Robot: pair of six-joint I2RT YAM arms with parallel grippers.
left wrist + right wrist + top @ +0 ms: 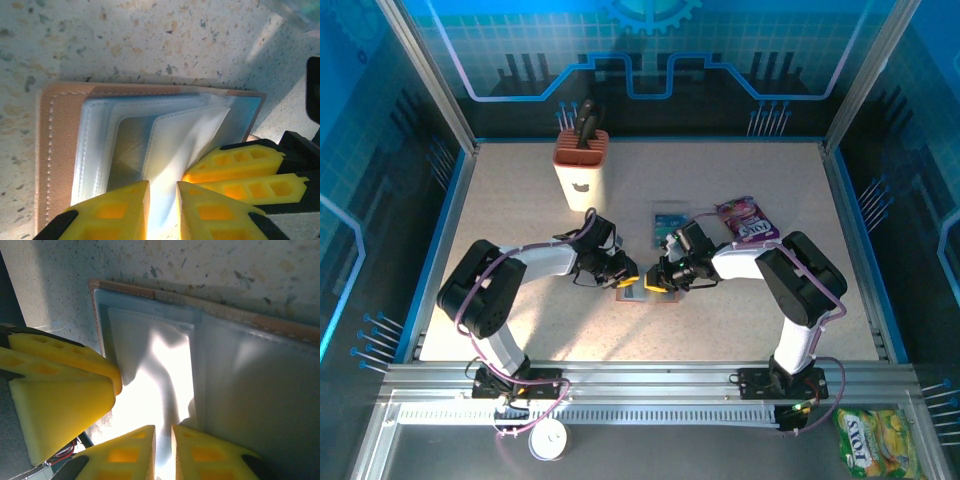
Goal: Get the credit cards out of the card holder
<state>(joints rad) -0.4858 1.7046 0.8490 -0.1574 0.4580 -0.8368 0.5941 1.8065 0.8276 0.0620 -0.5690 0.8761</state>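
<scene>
nearest me, in front of the metal rail (650, 378) where the arms are bolted, a yellow snack packet (878, 442) lies at the near right, its big letters reading roughly "tos". a small white round thing (549, 442) sits at the near left.

further in, at the middle of the speckled table (520, 230), the card holder (55, 150) lies flat and open, inner side up. its long axis runs left to right. the brown stitched cover shows round the edge, and clear, blue-grey pocket leaves fan up from it. whether credit cards sit in those pockets i cannot tell.

the left gripper (162, 192) comes at it from the left, its yellow fingers (117, 210) drawn almost together, slightly open around one clear pocket leaf. the right gripper (163, 437) meets it from the right, fingers nearly pressed together, with a glare-washed leaf running into the slit; whether it truly grips i cannot tell. the two grippers are just beside each other over the holder.

beyond them a clear tray (669, 222) holds something teal-blue, too small to name. just right of it lies a purple snack packet (748, 220) with the same "tos" lettering. farthest off, at the far left, a cream knife block (580, 170) stands upright with dark handles (586, 120) in its top.
</scene>
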